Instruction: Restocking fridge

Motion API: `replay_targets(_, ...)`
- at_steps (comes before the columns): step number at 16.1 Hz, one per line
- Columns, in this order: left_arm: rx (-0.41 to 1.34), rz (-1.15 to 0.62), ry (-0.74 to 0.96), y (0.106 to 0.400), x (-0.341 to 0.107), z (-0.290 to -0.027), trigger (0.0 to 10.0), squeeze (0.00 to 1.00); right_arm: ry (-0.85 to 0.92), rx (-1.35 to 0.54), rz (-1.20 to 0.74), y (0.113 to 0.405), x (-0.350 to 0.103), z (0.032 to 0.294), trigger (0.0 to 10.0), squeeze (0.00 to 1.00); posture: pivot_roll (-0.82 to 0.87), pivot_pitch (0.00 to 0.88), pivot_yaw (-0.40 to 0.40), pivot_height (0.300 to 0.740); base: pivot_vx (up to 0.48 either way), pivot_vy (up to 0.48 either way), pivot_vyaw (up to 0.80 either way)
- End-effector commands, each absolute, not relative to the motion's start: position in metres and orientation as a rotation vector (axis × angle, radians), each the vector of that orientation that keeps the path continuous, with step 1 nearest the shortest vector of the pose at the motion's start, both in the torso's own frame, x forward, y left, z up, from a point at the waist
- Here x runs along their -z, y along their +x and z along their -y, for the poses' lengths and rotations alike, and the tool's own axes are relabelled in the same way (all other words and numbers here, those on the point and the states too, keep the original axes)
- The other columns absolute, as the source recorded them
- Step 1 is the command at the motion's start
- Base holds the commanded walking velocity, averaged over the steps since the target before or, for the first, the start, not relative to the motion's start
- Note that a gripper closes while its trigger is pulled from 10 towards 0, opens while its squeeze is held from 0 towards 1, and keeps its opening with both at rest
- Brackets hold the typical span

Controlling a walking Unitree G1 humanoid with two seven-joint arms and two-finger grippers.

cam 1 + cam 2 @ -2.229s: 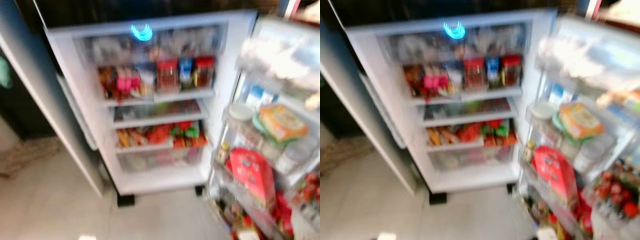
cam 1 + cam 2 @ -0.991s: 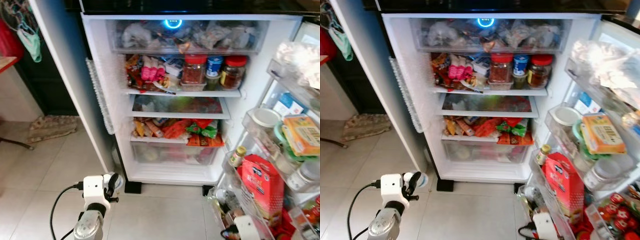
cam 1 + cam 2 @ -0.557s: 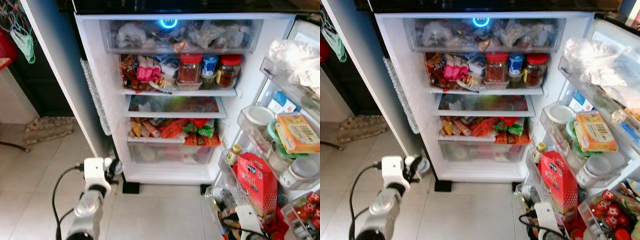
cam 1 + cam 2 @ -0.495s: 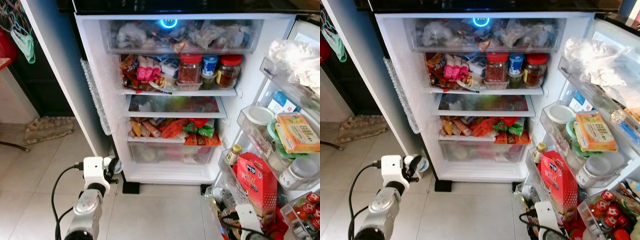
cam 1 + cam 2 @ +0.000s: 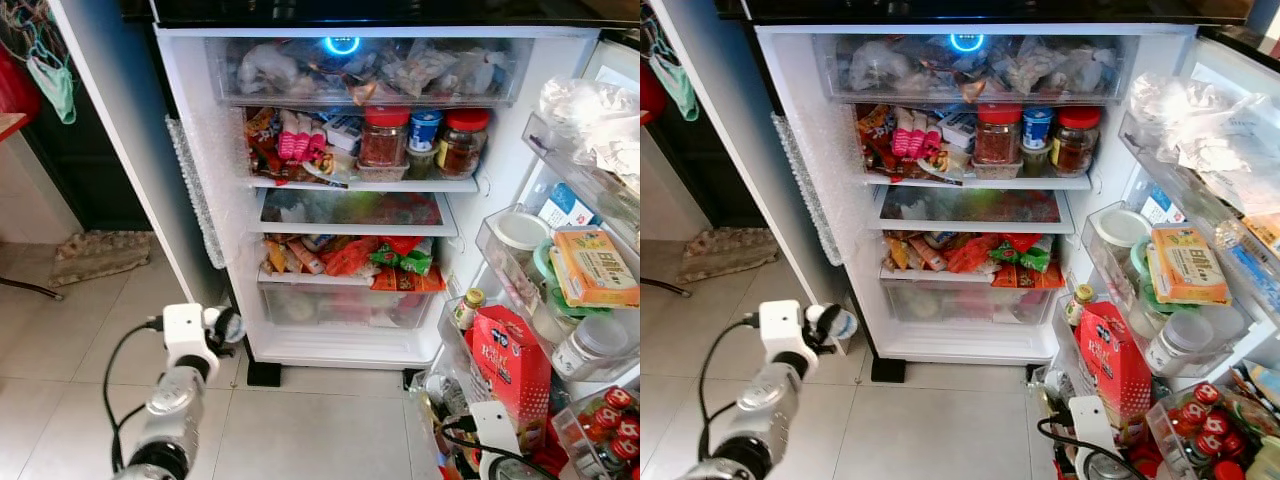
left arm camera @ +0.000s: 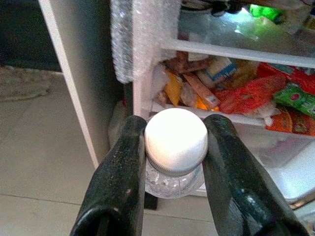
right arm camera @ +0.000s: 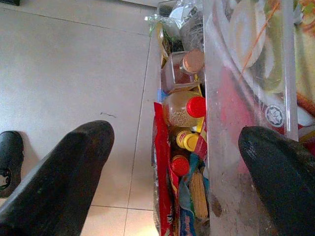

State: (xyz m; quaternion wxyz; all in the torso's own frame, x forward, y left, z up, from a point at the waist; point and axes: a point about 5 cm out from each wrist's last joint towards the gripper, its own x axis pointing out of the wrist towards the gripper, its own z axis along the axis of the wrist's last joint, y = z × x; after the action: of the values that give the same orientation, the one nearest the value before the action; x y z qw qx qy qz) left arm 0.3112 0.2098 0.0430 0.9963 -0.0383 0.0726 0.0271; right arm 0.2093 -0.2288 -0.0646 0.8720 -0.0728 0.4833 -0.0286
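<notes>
Since 0.5 s ago, our left gripper (image 6: pixel 172 162) has risen toward the fridge (image 5: pixel 200 150), fingers clamping a white-capped bottle (image 6: pixel 175 135). Right gripper (image 7: pixel 162 167) fingers spread wide, empty. Shelving comes next, we judge.

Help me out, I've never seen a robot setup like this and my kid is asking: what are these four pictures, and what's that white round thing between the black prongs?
It is a walking humanoid robot restocking an open fridge. The two wide pictures come from a stereo camera on its head, looking down at the packed shelves and the door racks on the right. The other two come from cameras on its wrists, looking along each gripper's two black fingers. The left gripper is closed on a clear plastic bottle with a white cap, the round thing you noticed, held low in front of the fridge. The right gripper is open, holding nothing, hanging beside the bottom door rack above the tiled floor.
</notes>
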Motion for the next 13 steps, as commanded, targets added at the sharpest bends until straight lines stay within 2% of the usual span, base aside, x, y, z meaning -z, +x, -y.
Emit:
replay_targets(1, -0.067, -0.156, -0.082, 0.3120, -0.0433, -0.2140, 10.0, 0.00, -0.164, 0.070, -1.011, 0.2122, 0.0623, 0.2317, 10.0, 0.00, 0.04, 0.000, -0.030, 0.740, 0.000, 0.000, 0.00)
replay_targets(13, -0.051, -0.162, -0.097, 0.3101, -0.0395, -0.2103, 10.0, 0.00, -0.132, 0.086, -1.008, 0.2130, 0.0618, 0.2320, 10.0, 0.00, 0.06, 0.000, -0.050, 0.740, 0.000, 0.000, 0.00)
